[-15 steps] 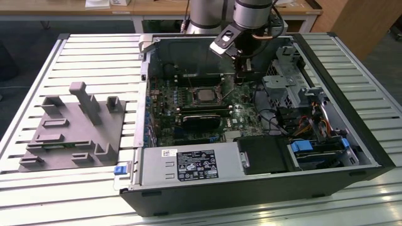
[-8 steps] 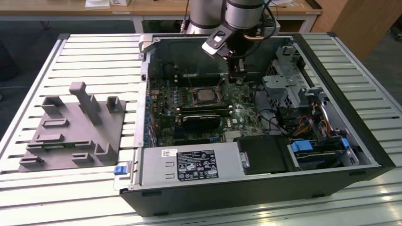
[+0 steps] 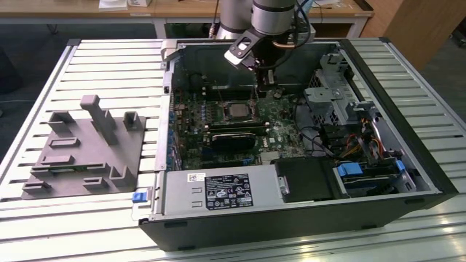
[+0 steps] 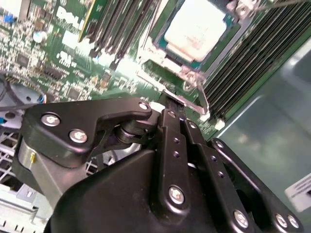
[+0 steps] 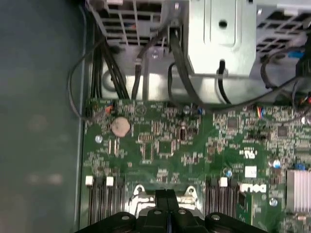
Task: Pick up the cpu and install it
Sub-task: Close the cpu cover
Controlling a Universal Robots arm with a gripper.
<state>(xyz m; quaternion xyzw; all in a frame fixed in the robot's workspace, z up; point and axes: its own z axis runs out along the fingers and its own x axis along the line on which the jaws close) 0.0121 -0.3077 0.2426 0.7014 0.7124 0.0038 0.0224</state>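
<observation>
The cpu (image 3: 239, 111) (image 4: 197, 25) lies flat in its socket (image 3: 238, 102) on the green motherboard (image 3: 287, 131) (image 5: 194, 145) inside the open computer case (image 3: 407, 164), between rows of dark memory slots (image 4: 252, 58). The gripper (image 3: 267, 82) (image 4: 171, 109) (image 5: 167, 196) hangs just beside the cpu, over the socket's edge, its jaws pressed together with nothing between them. On the slatted table (image 3: 109, 60), at the exterior view's left, stands a grey tray (image 3: 80, 158) with upright blocks.
</observation>
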